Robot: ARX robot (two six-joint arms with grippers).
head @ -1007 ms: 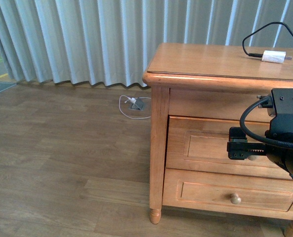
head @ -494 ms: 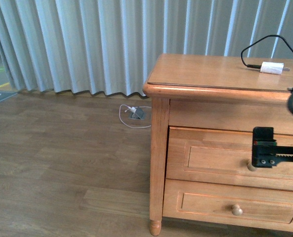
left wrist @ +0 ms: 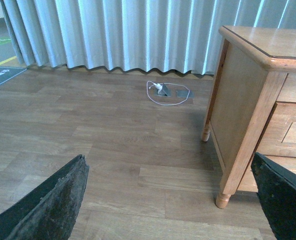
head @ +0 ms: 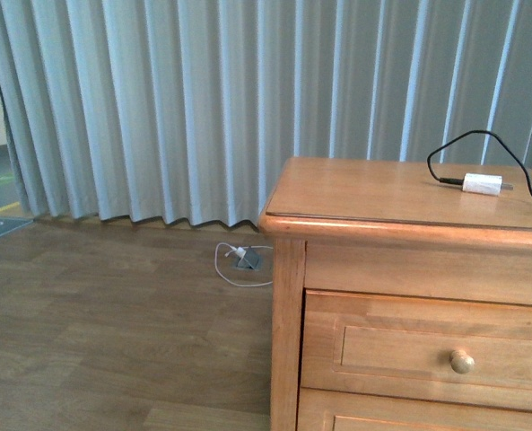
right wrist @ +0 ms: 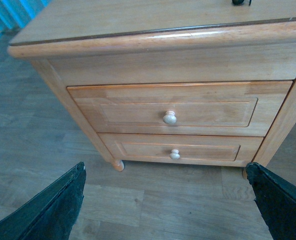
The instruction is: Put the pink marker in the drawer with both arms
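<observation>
The cabinet (head: pixel 409 296) stands on a wood floor (head: pixel 113 341) before grey curtains (head: pixel 203 108). Its upper drawer (right wrist: pixel 180 111) is fully closed, the round pale knob (right wrist: pixel 169 118) centred on the front panel; a lower drawer (right wrist: pixel 180 149) beneath it is likewise closed. On the cabinet top, toward the far right corner, lies a white plug (head: pixel 482 184) with a black cable (head: pixel 476 144) looping behind it. On the floor left of the cabinet, near the curtain hem, sits a floor socket (head: pixel 246 259) with a white cord.

The pink marker appears in no view; its location cannot be determined.

Left gripper (left wrist: pixel 162 200): fingers spread wide, nothing between them, facing the cabinet's side. Right gripper (right wrist: pixel 162 200): fingers spread wide, empty, facing the drawer fronts and well clear of them.
</observation>
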